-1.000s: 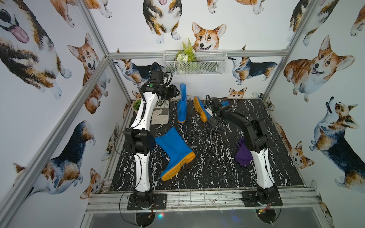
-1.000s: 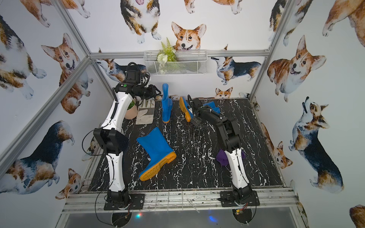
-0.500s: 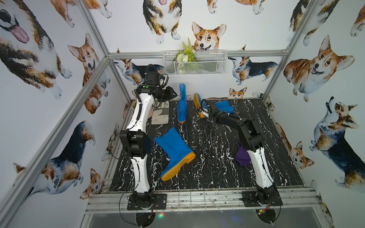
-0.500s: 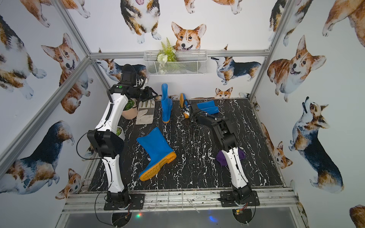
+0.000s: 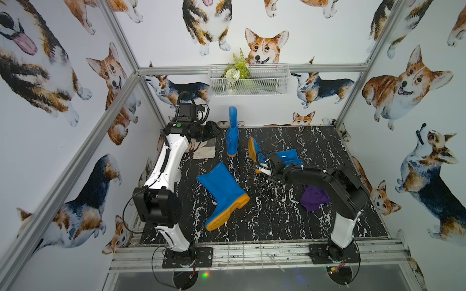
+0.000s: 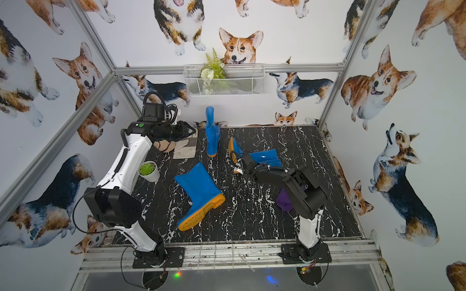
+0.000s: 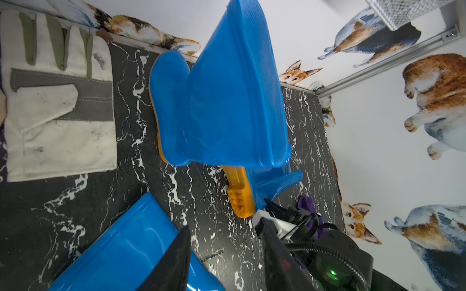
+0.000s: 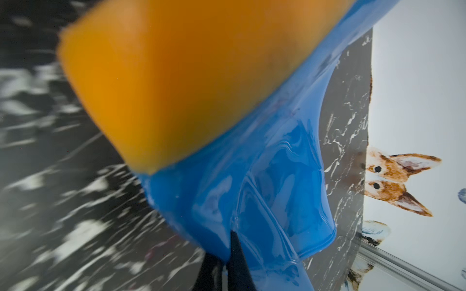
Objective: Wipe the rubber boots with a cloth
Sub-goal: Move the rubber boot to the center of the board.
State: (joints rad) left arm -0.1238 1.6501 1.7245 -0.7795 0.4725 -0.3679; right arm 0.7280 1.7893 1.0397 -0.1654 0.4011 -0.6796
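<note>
Three blue rubber boots show in both top views. One boot (image 5: pixel 232 133) stands upright at the back, and a second boot (image 5: pixel 222 194) lies on its side mid-table. The third boot (image 5: pixel 286 156) lies on its side to the right, its orange sole facing left. My right gripper (image 5: pixel 263 167) is shut on the glossy blue rubber of this boot (image 8: pixel 252 176), close under its heel. The purple cloth (image 5: pixel 314 199) lies crumpled on the table, half hidden under my right arm. My left gripper (image 5: pixel 214 131) hangs open and empty left of the upright boot (image 7: pixel 222 100).
A pale work glove (image 5: pixel 205 151) lies flat at the back left. A small potted succulent (image 6: pixel 148 171) stands by the left arm. A wire basket (image 5: pixel 248 80) with greenery hangs on the back wall. Walls enclose three sides of the black marble table (image 5: pixel 277 221).
My right gripper has shut on the right-hand boot and drawn it toward the front of the table. The left gripper has pulled back a little and stays open.
</note>
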